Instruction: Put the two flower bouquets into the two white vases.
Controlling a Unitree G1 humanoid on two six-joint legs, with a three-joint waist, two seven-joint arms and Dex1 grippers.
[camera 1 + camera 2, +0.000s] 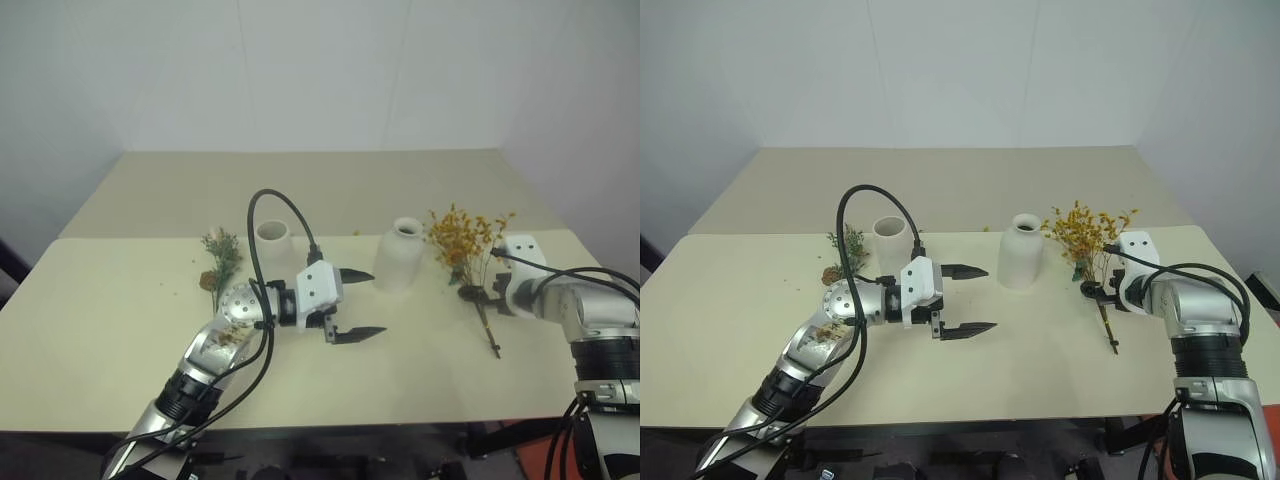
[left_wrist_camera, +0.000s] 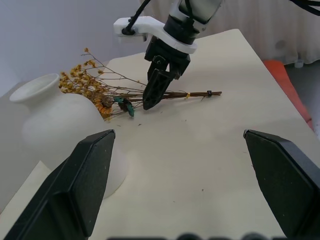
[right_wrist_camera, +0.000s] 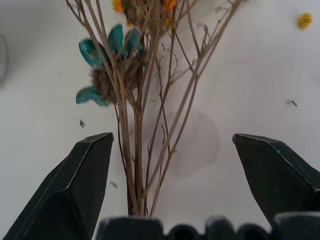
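I have the right gripper tipped down over the yellow-orange bouquet, which lies flat on the desk at the right, blooms toward the far side and stems trailing toward me. Its jaws stand wide with the thin stems running between them, not yet pinched; I straddle the stems low, below the blooms, because that is the firm part and gripping there should spare the dry flowers. The left gripper hangs above the desk near the middle, jaws wide and empty, pointing across toward the bottle-shaped vase; my guess is I am keeping it there ready to steady that vase. This vase stands upright just left of the yellow spray, so the carry will be short, though its narrow neck will demand a careful line-up. The wide-mouthed vase stands upright further left, partly behind my left arm's cable, and the grey-green sprig bunch lies on the desk just beside it, untouched. Both vases are empty.
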